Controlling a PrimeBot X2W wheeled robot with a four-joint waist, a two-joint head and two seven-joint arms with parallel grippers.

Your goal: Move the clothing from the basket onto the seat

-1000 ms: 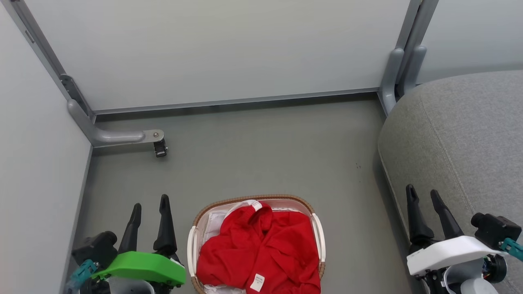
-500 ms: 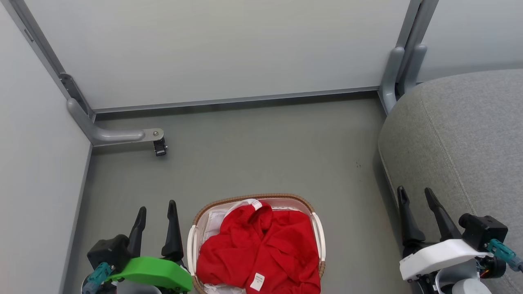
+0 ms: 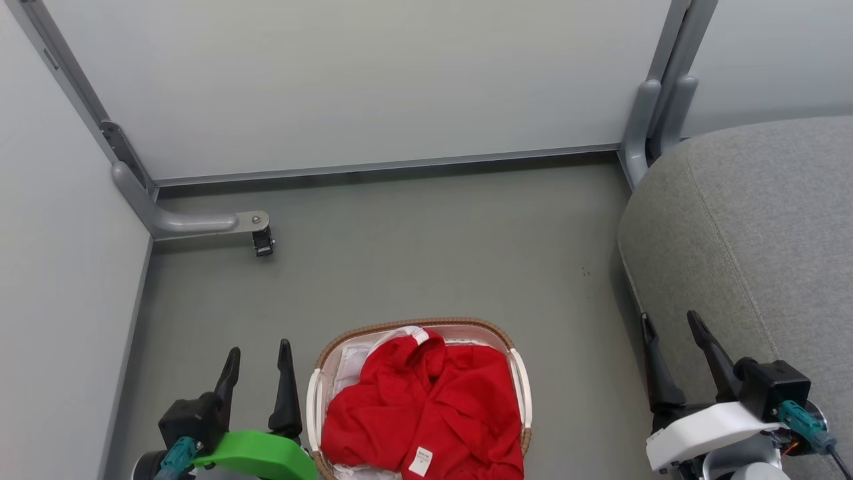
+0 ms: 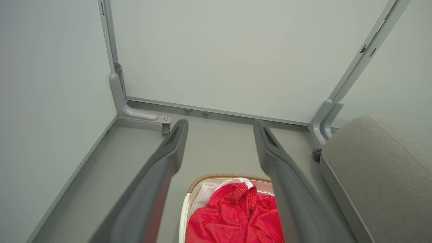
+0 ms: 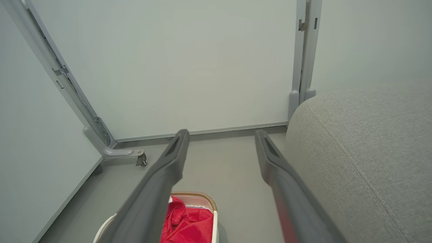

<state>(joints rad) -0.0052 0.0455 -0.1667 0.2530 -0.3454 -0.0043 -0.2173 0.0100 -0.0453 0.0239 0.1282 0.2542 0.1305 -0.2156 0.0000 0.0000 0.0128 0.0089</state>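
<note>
Left jaws apart, empty, above the floor [image 3: 426, 240]; basket [image 3: 413, 325] just right of them, red clothing [image 3: 426, 407] heaped inside it; right jaws apart, empty, well right of the basket; seat [image 3: 753, 220] edge just beside them, extending right.

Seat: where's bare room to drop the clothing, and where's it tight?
The seat is bare across its visible top, from the right end effector up to the partition post. Floor between basket and wall panel is bare. Tight: the basket, heaped with red clothing.
</note>
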